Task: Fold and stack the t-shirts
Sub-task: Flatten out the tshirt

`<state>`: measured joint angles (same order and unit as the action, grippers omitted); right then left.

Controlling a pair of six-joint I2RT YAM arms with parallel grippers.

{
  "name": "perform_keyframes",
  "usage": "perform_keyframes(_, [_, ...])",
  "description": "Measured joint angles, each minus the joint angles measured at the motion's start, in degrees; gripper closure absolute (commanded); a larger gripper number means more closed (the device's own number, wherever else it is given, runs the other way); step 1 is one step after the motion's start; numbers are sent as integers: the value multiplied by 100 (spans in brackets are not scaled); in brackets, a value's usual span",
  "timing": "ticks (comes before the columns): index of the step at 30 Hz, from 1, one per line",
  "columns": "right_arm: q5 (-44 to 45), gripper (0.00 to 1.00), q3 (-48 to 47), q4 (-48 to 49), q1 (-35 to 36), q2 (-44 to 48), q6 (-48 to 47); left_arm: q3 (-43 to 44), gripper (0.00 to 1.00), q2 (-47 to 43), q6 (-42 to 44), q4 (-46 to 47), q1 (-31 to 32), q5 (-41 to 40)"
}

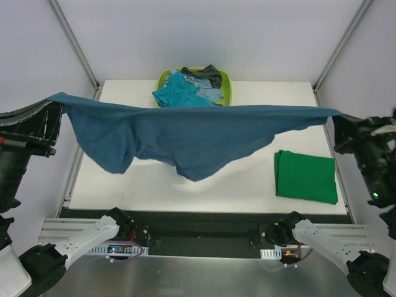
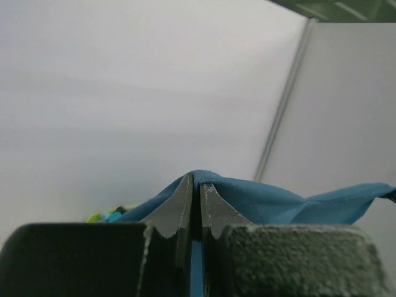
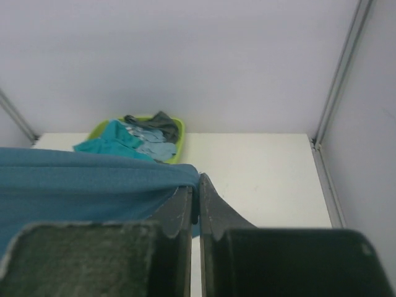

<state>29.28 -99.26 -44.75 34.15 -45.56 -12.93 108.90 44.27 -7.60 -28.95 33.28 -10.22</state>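
A large dark blue t-shirt (image 1: 198,133) hangs stretched in the air across the table, its lower edge sagging toward the tabletop. My left gripper (image 1: 57,99) is shut on its left corner, and the cloth (image 2: 260,204) drapes over the closed fingertips (image 2: 185,198). On the far right, my right gripper (image 1: 339,116) is shut on the other corner, with blue cloth (image 3: 93,185) running off to the left of it. A folded bright green t-shirt (image 1: 305,176) lies flat at the table's right side. Teal (image 1: 176,93), light blue (image 1: 209,91) and dark grey (image 1: 207,74) t-shirts are heaped in the basket.
A lime-green plastic basket (image 1: 226,83) stands at the back middle of the white table (image 1: 260,185). Metal frame posts (image 1: 74,43) rise at the back corners, and white walls close in the sides.
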Motion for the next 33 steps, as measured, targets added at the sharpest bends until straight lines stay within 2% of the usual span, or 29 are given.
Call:
perform_keyframes(4, [-597, 100, -557, -208, 0, 284, 37, 369, 100, -28, 74, -4, -2, 807])
perform_keyframes(9, [-616, 100, -841, -387, 0, 299, 39, 881, 100, 280, 264, -31, 0, 1036])
perform_keyframes(13, [35, 99, -675, -341, 0, -2, -20, 1080, 100, 944, 579, 184, -2, 116])
perform_keyframes(15, [520, 99, -470, -258, -26, -389, -68, 911, 100, 1495, 890, 520, -11, -723])
perform_keyframes(17, [774, 99, -162, -142, -221, -857, -63, 619, 100, 2017, 1117, 798, -114, -1237])
perform_keyframes(18, [739, 98, 74, -59, -448, -1145, -52, 365, 96, 2337, 1211, 955, -258, -1397])
perform_keyframes(19, [616, 96, 358, 48, -695, -1447, -11, 66, 86, 2664, 1270, 1040, -422, -1451])
perform_keyframes(22, [70, 91, 1325, 457, -1327, -2293, 133, -1005, 79, 3541, 1283, 1185, -944, -1305])
perform_keyframes(23, [-162, 87, 1694, 625, -1467, -2645, 173, -1405, 72, 3864, 1237, 1163, -1141, -1178])
perform_keyframes(24, [-328, 86, 1958, 728, -1554, -2929, 192, -1674, 53, 4131, 1180, 1106, -1307, -1078])
perform_keyframes(25, [-505, 77, 2223, 802, -1631, -3279, 208, -1943, 38, 4481, 1108, 1010, -1493, -970])
perform_keyframes(26, [-706, 46, 2430, 839, -1698, -3738, 216, -2109, 14, 4813, 1078, 890, -1631, -916])
perform_keyframes(27, [-754, 33, 2461, 852, -1711, -3849, 221, -2210, 1, 5112, 1023, 780, -1742, -883])
perform_keyframes(28, [-824, 20, 2468, 850, -1731, -4105, 238, -2243, 1, 5305, 1003, 693, -1821, -874])
perform_keyframes(30, [-892, 3, 2396, 835, -1746, -4380, 297, -2247, 1, 5506, 800, 503, -1912, -828])
perform_keyframes(33, [-962, 4, 2269, 883, -1746, -4444, 352, -2275, 1, 5248, 503, 490, -1895, -778])
